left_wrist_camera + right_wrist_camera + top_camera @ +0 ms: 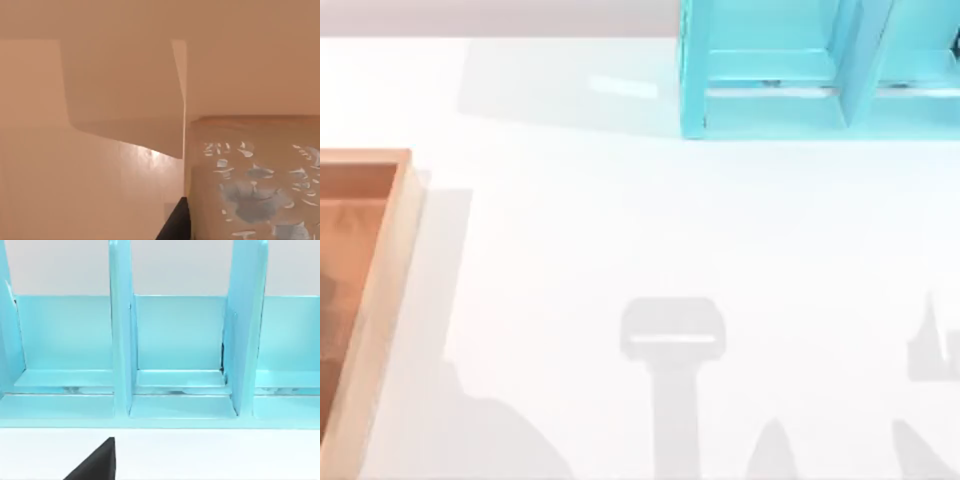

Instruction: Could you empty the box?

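Observation:
The box (392, 262), a shallow wooden crate with a light tan rim and an orange-brown inside, lies at the table's left edge, partly cut off in the top view. The left wrist view is close inside the box: its orange-brown floor (75, 190) and a wall (125, 95) are lit warmly. A tan block with flaked blue-grey patches (255, 185) sits there, right beside a dark piece of my left gripper (175, 226). A dark piece of my right gripper (95, 464) hangs over the white table, facing the cyan shelf.
A cyan shelf unit (800, 70) with upright dividers (121, 340) stands at the back right of the table. Grey shadows of the arms (672, 340) fall on the white tabletop near its front edge.

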Controlling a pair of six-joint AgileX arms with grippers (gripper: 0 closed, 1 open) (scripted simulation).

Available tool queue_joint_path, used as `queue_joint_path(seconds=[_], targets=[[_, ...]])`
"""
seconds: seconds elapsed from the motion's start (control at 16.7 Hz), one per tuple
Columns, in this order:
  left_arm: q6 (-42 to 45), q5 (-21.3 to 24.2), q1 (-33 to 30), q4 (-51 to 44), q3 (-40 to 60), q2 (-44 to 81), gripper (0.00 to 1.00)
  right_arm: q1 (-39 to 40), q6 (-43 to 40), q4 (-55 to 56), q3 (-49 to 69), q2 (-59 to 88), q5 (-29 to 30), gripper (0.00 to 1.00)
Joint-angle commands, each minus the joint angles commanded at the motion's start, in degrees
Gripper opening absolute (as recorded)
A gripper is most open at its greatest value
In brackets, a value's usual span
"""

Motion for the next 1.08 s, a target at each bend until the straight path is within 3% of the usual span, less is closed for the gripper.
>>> queue_joint_path(seconds=[0.18,0.24,0.78,1.08], targets=[[0.0,0.0,0.0,0.0,0.0,0.0,0.02,0.0,0.0,0.0,0.0,0.0,0.0,1.0],[0.0,0.0,0.0,0.0,0.0,0.0,0.0,0.0,0.0,0.0,0.0,0.0,0.0,1.0],[0.0,0.0,-0.1,-0.1,0.1,-0.1,0.0,0.0,0.0,0.0,0.0,0.0,0.0,1.0],[-0.2,0.0,0.2,-8.5,6.3,-1.3,0.0,0.0,0.0,0.0,0.0,0.0,0.0,1.0]])
